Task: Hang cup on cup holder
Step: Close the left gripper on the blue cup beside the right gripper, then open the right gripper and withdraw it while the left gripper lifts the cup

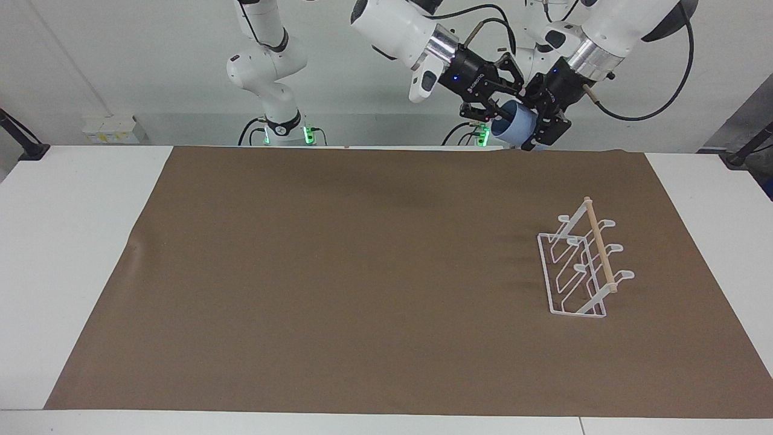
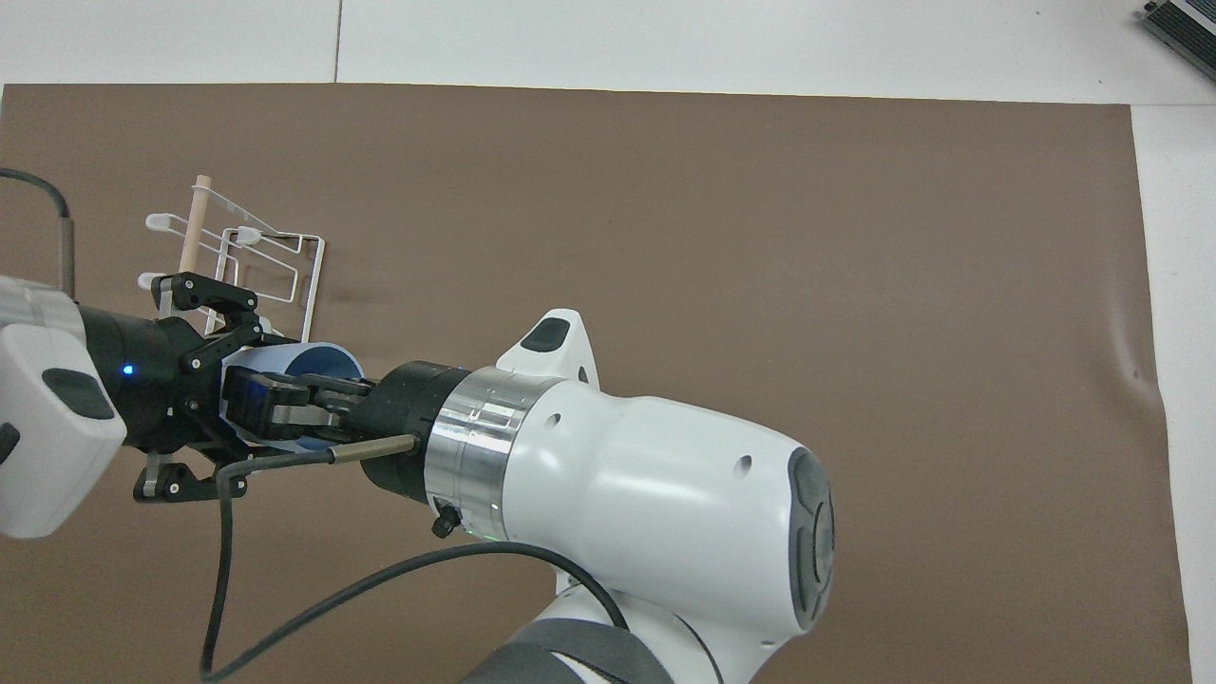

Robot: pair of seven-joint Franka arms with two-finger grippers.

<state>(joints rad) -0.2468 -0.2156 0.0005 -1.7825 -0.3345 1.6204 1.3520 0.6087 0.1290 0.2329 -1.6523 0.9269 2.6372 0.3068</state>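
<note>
My left gripper [image 1: 536,128] is clamped on the cup [image 1: 514,125], held high and well apart from the rack [image 1: 601,249]; whether my right gripper [image 1: 492,109] grips too, I cannot tell. Pulling apart carelessly could twist it loose and drop it

Both grippers [image 1: 524,118] raised, wrists angled
</note>
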